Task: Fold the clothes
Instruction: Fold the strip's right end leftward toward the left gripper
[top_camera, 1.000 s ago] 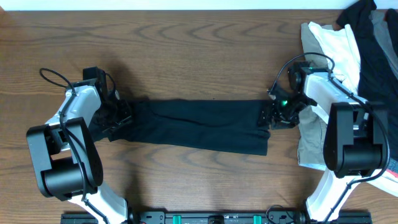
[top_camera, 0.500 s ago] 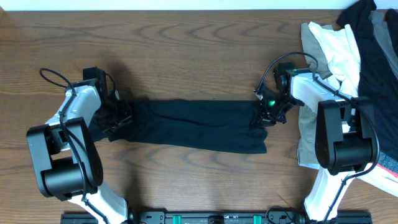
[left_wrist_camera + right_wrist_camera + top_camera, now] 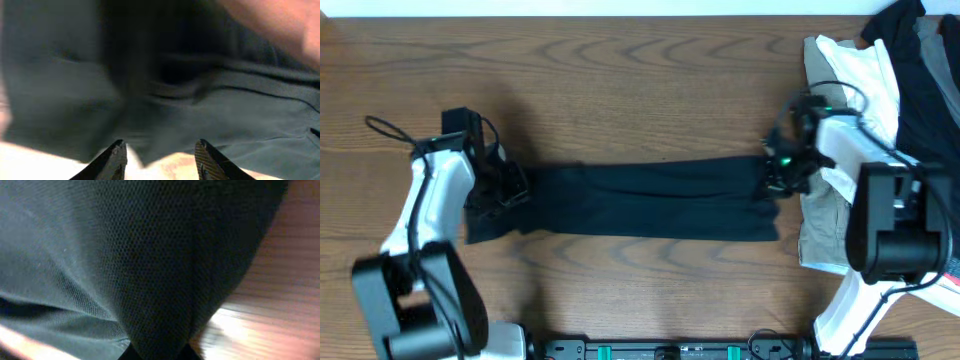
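Observation:
A long black garment (image 3: 640, 200) lies stretched left to right across the wooden table (image 3: 640, 90). My left gripper (image 3: 500, 192) is at its left end. In the left wrist view its fingers (image 3: 119, 152) stand apart, with the garment's edge (image 3: 150, 150) dipping loosely between them and bare table below. My right gripper (image 3: 772, 182) is at the garment's right end. In the right wrist view the dark mesh cloth (image 3: 125, 255) bunches into a tight fold that runs down into the shut jaws of that gripper (image 3: 159, 352).
A pile of other clothes sits at the right edge: a white piece (image 3: 860, 70), a black piece (image 3: 920, 90) and a beige piece (image 3: 820, 220) under the right arm. The table's far edge (image 3: 620, 14) runs along the top.
My right gripper has shut on the garment's right end and drawn it to the right, stretching the cloth longer. My left arm has risen and its jaws have widened.

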{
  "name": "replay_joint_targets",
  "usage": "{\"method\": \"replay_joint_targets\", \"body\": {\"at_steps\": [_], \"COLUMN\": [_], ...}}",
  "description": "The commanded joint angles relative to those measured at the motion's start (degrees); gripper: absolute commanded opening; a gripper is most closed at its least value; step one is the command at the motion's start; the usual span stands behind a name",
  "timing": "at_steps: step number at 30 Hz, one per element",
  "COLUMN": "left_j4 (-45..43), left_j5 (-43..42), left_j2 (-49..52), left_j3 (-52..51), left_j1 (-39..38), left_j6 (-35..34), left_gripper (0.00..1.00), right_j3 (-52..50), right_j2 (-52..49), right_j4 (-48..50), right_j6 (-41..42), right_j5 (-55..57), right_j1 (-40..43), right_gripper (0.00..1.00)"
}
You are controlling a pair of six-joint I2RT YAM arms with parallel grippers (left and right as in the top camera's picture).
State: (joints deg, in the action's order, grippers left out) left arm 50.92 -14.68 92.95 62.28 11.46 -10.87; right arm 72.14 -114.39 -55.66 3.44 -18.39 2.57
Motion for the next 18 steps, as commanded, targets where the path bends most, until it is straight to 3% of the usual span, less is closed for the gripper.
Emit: {"method": "replay_joint_targets", "body": {"at_steps": [1, 9, 18], "left_j4": [0.55, 1.57, 2.19], "left_j5": [0.26, 0.07, 0.09], "left_j2": [-1.27, -1.22, -1.22], "left_j3": [0.26, 0.09, 0.09], "left_j1": [-0.17, -0.81, -5.73], "left_j6": [-0.39, -0.44, -0.66], "left_gripper": [0.47, 0.47, 0.47], "right_j3": [0.31, 1.38, 1.36], "right_j2": [4.68, 14.05, 16.33], "right_j4": [-0.61, -3.78, -2.69], "right_j6": [0.22, 0.66, 10.88], "right_j5": [8.15, 8.55, 8.55], "right_j1": [2.78, 0.31, -15.45], "right_gripper": [0.01, 0.01, 0.01]}}
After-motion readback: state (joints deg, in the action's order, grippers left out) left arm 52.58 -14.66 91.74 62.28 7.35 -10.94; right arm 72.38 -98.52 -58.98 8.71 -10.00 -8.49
